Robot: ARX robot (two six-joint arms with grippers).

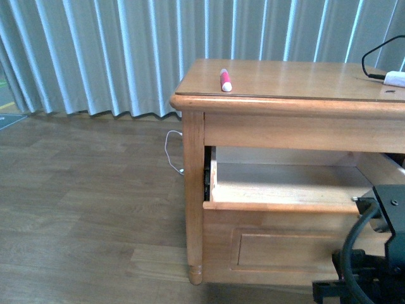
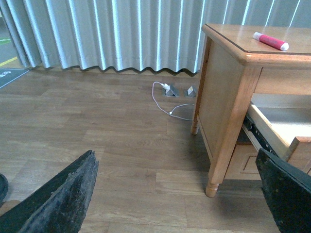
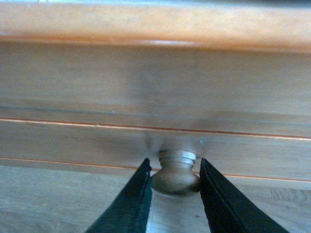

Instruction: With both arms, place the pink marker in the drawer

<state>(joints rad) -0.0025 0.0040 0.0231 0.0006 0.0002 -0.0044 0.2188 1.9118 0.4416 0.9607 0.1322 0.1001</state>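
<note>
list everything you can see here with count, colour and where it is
pink marker: one, pink-red with a white end, lying on the left part of the table top
table: one, honey-brown wood, in front of the curtain
drawer: one, honey-brown, pale inside, pulled open under the top
knob: one, brown wood, on the drawer front
lower panel: one, honey-brown, below the drawer
adapter: one, white with a black cable, far right of the top
white cable: one, on the floor beside the table
floor sockets: two, grey, near the curtain
curtain: one, grey-blue, behind
floor: brown wood
left gripper: one, black, fingers wide apart above the floor
right gripper: one, black, fingers closed on the knob
</note>
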